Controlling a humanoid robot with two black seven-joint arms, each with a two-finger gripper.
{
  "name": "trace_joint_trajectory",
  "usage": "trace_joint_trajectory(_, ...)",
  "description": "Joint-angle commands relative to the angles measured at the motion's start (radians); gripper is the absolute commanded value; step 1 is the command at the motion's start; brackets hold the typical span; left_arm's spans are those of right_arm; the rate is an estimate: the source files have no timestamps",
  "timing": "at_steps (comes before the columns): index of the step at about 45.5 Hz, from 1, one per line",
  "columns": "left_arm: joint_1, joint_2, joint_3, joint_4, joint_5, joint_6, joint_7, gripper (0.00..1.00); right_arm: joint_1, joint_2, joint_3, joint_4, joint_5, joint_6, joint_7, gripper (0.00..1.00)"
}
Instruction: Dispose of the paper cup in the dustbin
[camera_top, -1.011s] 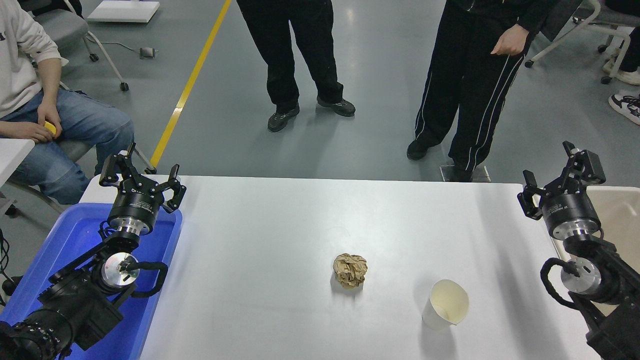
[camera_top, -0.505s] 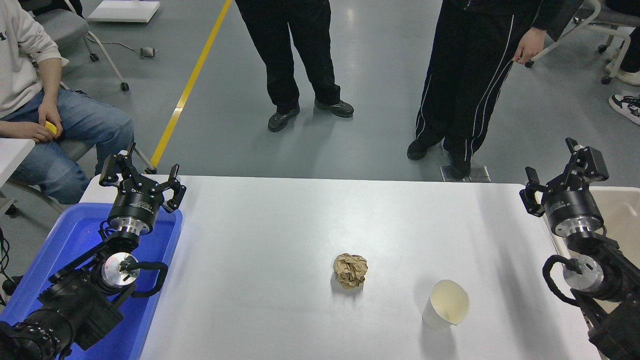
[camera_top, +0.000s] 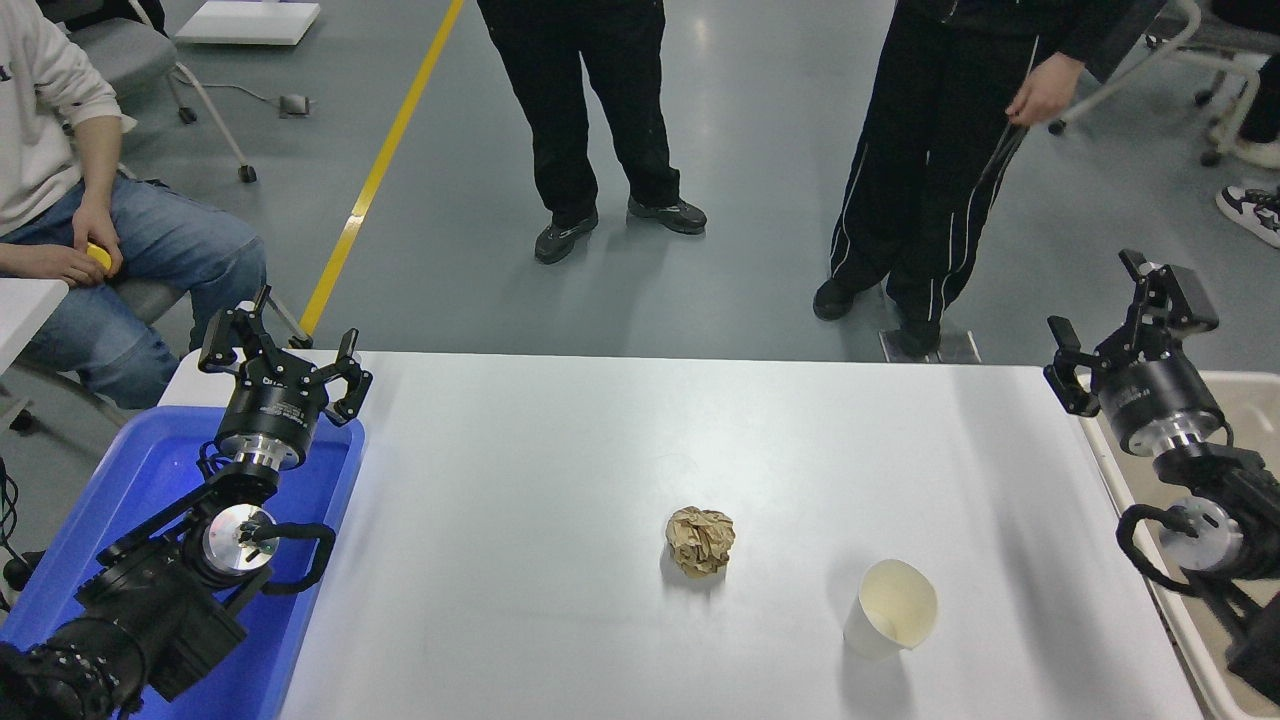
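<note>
Currently, in the head view, the task stands at its first step: the paper cup (camera_top: 892, 622) is not yet grasped. It stands upright on the desk (camera_top: 560, 470) near the front edge, toward the front right corner, mouth tilted toward the camera. The right gripper (camera_top: 1110, 318) hovers at the right edge near the far right corner, well apart from the cup, its fingers spread apart and holding nothing. The dustbin (camera_top: 1245, 400) sits just beyond the right edge, partly hidden by the right arm.

The next move calls for bringing the right gripper toward the front edge and down over the cup, then closing lightly on its wall; a thin paper wall likely crushes under a hard squeeze.

The left gripper (camera_top: 283, 350) is parked at the far left corner over a blue bin (camera_top: 150, 470), fingers apart and empty.

Count: one cup, one crumpled brown paper ball (camera_top: 700, 540) near the desk's middle, two bins, two grippers. Four people are partly visible beyond the far edge.
</note>
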Motion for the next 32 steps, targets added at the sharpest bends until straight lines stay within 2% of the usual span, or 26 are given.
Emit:
trace_joint_trajectory(1,0.0,0.0,0.0,0.0,0.0,-0.001,0.0,1.0,0.25,-0.164,-0.451,0.01,-0.047,0.01,0.0,0.99)
trace_joint_trajectory(13,0.0,0.0,0.0,0.0,0.0,0.001,0.0,1.0,0.557,-0.179,-0.954,0.021,-0.363,0.027,0.005,0.99)
trace_joint_trajectory(21,0.0,0.0,0.0,0.0,0.0,-0.001,0.0,1.0,0.691,-0.17,-1.068,0.079,-0.553,0.128,0.005,0.99)
trace_joint_trajectory(27,0.0,0.0,0.0,0.0,0.0,0.001,0.0,1.0,0.786,-0.171,-1.137,0.234,-0.713,0.212,0.005,0.99)
trace_joint_trajectory(32,0.0,0.0,0.0,0.0,0.0,0.001,0.0,1.0,0.861,-0.171,-1.221,0.365,-0.794,0.235,0.005,0.99)
